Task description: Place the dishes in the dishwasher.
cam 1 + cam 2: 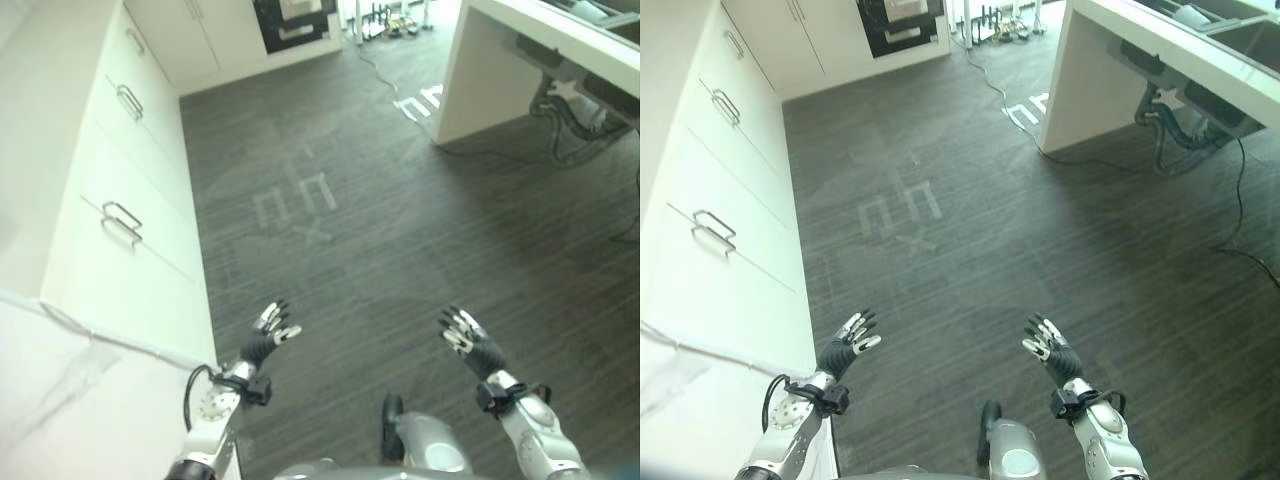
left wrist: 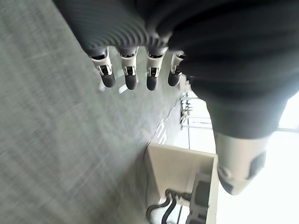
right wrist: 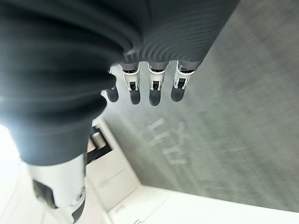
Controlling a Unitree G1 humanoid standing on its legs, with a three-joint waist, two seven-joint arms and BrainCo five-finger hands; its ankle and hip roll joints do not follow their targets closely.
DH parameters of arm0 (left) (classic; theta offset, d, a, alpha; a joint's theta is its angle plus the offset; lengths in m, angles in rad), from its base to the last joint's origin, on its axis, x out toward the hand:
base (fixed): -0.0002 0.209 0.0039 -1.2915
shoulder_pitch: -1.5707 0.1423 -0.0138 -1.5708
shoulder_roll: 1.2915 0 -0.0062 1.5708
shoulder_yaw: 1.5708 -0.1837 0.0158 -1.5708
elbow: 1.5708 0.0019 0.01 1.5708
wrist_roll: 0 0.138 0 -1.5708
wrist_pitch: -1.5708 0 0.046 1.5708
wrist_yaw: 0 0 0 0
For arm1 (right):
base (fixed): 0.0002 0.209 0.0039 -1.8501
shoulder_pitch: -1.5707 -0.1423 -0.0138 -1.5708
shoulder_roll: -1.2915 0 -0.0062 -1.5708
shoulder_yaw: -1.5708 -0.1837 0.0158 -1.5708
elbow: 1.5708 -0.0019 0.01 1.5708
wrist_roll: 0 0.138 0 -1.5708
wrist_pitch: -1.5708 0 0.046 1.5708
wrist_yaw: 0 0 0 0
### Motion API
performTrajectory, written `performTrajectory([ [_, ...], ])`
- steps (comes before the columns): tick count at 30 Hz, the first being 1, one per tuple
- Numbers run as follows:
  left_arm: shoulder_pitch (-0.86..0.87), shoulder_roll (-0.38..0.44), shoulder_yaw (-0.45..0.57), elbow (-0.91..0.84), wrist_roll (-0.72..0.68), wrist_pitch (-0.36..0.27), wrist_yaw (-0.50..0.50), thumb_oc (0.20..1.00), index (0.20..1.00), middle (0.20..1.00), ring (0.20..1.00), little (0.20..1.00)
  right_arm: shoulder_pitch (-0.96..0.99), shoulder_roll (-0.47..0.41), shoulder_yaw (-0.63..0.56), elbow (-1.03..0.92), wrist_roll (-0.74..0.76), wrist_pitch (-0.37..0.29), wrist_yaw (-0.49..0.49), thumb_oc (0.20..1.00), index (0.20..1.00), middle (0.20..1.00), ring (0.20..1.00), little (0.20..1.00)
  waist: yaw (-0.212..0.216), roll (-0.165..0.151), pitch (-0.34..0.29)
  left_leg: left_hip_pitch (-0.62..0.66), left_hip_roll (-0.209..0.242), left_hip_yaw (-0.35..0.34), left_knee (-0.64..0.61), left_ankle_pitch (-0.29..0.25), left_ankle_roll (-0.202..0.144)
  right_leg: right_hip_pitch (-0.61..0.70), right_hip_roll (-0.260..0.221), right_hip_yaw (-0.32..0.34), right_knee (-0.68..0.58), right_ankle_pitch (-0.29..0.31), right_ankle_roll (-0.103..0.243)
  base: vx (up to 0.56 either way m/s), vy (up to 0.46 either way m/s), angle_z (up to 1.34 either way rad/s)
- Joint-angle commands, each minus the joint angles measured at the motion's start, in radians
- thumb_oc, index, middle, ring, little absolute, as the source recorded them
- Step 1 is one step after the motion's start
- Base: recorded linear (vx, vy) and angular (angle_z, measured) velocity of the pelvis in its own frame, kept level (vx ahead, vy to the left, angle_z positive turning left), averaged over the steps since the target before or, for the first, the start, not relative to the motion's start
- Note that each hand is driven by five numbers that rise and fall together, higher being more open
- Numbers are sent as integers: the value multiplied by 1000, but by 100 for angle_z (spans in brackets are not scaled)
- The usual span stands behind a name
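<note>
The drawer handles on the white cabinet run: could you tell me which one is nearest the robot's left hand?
The lowest handle, on the drawer front closest to the left hand. The other two handles sit farther along the cabinets, toward the room's far end.

- My left hand [image 1: 268, 338], lower left of the frame: silver fingers, dark tips, dark ribbed cover.
- My right hand [image 1: 470, 340], lower right: the same silver and dark.
- Floor [image 1: 380, 230]: dark grey, fine streaked grain, with pale line markings [image 1: 298, 200] at centre.
- Cabinets [image 1: 120, 200], left edge: white, with metal handles [image 1: 122, 222].
- Counter [image 1: 500, 60], upper right: white.
</note>
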Motion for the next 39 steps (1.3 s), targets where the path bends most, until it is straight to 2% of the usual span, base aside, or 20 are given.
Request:
performTrajectory([
  [1,-54,18,12,-19,-10,-52,3,1000,1000,1000,1000,1000,-24,-8,10,-46,-13,-49,24,1000,1000,1000,1000,1000,-20,-35,-46,-12,32,-30,-14,153,-29,-66,-54,-41,44,-11,131,286,-314,-52],
  [3,-50,11,16,-19,-7,-56,-10,1000,1000,1000,1000,1000,-25,-23,10,-37,-6,-55,30,1000,1000,1000,1000,1000,-2,-53,-45,-122,37,-51,235,211,-44,-21,-49,-32,19,-29,101,236,-280,-41],
  [5,-48,5,17,-11,4,-60,-20,1000,1000,1000,1000,1000,-29,-33,11,-14,3,-66,43,1000,1000,1000,1000,1000,11,-69,-36,-253,67,-39,470,222,-46,25,-41,-15,4,-51,72,272,-272,-42],
  [6,-54,2,12,-8,13,-52,-20,1000,1000,1000,1000,1000,-35,-32,11,-4,8,-68,44,1000,1000,1000,1000,1000,23,-75,-24,-343,86,-19,504,202,-26,72,-28,4,-9,-60,69,336,-217,-69],
  [7,-56,4,9,-6,13,-49,-17,1000,1000,1000,1000,1000,-38,-31,16,2,12,-71,44,1000,1000,1000,1000,1000,30,-76,-18,-361,80,-15,469,189,-14,88,-23,16,-14,-61,71,427,-76,-80],
  [8,-57,6,5,2,11,-50,-7,1000,1000,1000,1000,1000,-50,-24,26,11,8,-70,39,1000,1000,1000,1000,1000,42,-75,-7,-372,63,-13,308,166,9,112,-12,51,-25,-62,83,400,56,-39],
  [10,-57,8,10,8,9,-47,-7,1000,1000,1000,1000,1000,-56,-17,32,22,2,-71,34,1000,1000,1000,1000,1000,52,-68,1,-349,47,-36,57,170,17,132,2,97,-33,-69,101,527,187,-81],
  [11,-32,9,24,4,7,-50,-16,1000,1000,1000,1000,1000,-62,-10,53,28,-2,-75,23,1000,1000,1000,1000,1000,94,-40,1,-346,21,-168,-283,242,-14,171,35,172,-54,-87,133,554,224,-129],
  [13,-8,10,37,2,2,-58,-32,1000,1000,1000,1000,1000,-60,-7,60,26,-8,-80,20,1000,1000,1000,1000,1000,119,-33,3,-377,27,-201,-367,286,-30,204,37,199,-73,-92,142,501,192,-123],
  [16,12,12,52,10,-4,-78,-68,1000,1000,1000,1000,1000,-48,-7,51,15,-20,-84,24,1000,1000,1000,1000,1000,131,-29,-2,-412,22,-178,-365,294,-19,236,23,204,-76,-110,157,336,162,-88],
  [20,23,22,54,9,12,-90,-61,1000,1000,1000,1000,1000,-46,2,40,9,-12,-66,37,1000,1000,1000,1000,1000,127,-26,-25,-343,2,-189,-384,243,32,220,0,197,4,-137,174,327,232,-67],
  [23,5,41,44,14,13,-90,-54,1000,1000,1000,1000,1000,-29,13,30,-6,-36,-68,50,1000,1000,1000,1000,1000,112,-27,-38,-295,-22,-183,-408,215,73,182,-11,188,108,-101,188,249,209,-32],
  [26,-15,48,30,13,23,-87,-38,1000,1000,1000,1000,1000,-21,28,32,-24,-39,-71,46,1000,1000,1000,1000,1000,104,-29,-52,-268,-56,-185,-409,181,124,134,-22,189,285,-21,218,166,205,-11],
  [29,-32,49,16,6,42,-73,-7,1000,1000,1000,1000,1000,-17,42,41,-31,-48,-72,37,1000,1000,1000,1000,1000,96,-21,-46,-238,-78,-179,-397,143,164,44,-18,171,533,67,260,144,207,-36],
  [30,-36,47,10,12,37,-70,13,1000,1000,1000,1000,1000,-19,44,50,-26,-56,-69,40,1000,1000,1000,1000,1000,95,-9,-41,-218,-74,-173,-400,134,172,-7,-26,150,626,84,259,198,228,-47],
  [31,-37,42,11,11,20,-70,25,1000,1000,1000,1000,1000,-27,38,67,-14,-60,-73,52,1000,1000,1000,1000,1000,91,7,-27,-163,-64,-153,-424,130,168,-73,-71,88,632,50,234,195,178,-70],
  [34,-36,45,24,-3,22,-60,15,1000,1000,1000,1000,1000,-37,37,71,-22,-62,-61,34,1000,1000,1000,1000,1000,74,11,-10,-114,-54,-141,-454,117,153,-124,-82,53,440,19,233,161,-32,-81],
  [36,-42,48,27,4,23,-54,22,1000,1000,1000,1000,1000,-46,31,71,-15,-51,-59,43,1000,1000,1000,1000,1000,61,3,-2,-79,-49,-126,-469,85,141,-162,-129,28,248,81,248,275,-211,-4],
  [37,-36,49,29,11,14,-61,30,1000,1000,1000,1000,1000,-49,31,73,-12,-59,-58,57,1000,1000,1000,1000,1000,47,-6,6,-36,-46,-107,-483,42,134,-208,-176,27,162,169,283,330,-246,14],
  [39,-26,45,36,11,6,-71,36,1000,1000,1000,1000,1000,-46,35,68,-24,-64,-49,58,1000,1000,1000,1000,1000,39,-4,5,-28,-31,-88,-482,36,126,-207,-179,30,148,147,286,260,-222,-15],
])
